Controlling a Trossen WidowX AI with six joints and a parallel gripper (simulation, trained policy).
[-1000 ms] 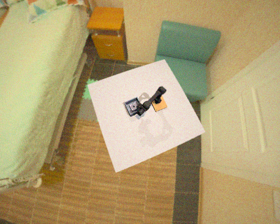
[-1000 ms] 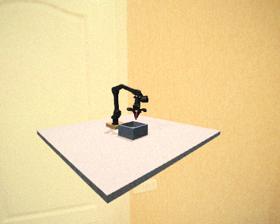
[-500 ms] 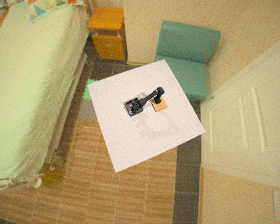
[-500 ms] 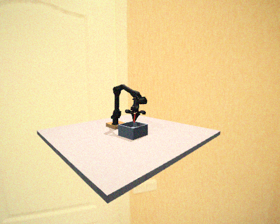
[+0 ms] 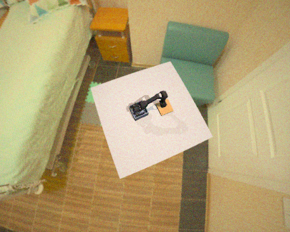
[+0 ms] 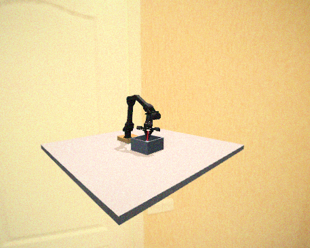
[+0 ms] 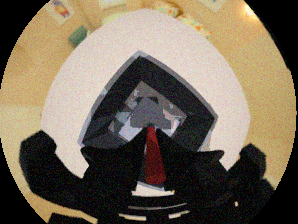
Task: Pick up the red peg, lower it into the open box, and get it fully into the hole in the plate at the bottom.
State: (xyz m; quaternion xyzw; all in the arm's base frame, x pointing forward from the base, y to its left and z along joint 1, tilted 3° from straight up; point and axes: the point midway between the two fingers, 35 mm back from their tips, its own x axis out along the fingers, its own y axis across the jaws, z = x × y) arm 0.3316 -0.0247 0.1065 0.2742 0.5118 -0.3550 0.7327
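Observation:
The red peg (image 6: 147, 135) (image 7: 154, 162) stands roughly upright between the fingers. My gripper (image 7: 151, 130) is shut on it and points down over the open box. The dark blue-grey box (image 5: 140, 117) (image 6: 147, 148) (image 7: 90, 122) stands on the table. In the exterior view the peg's lower part reaches the level of the box's rim, and its lower end is hidden behind the near walls. In the wrist view the grey plate (image 7: 145, 89) shows at the bottom of the box, partly in shadow. The hole cannot be made out.
The arm's base stands on an orange block (image 5: 166, 109) (image 6: 123, 139) beside the box. Both are on the square white table (image 5: 132, 152) (image 6: 118, 183) (image 7: 65, 95). The box's walls rise around the space under the gripper.

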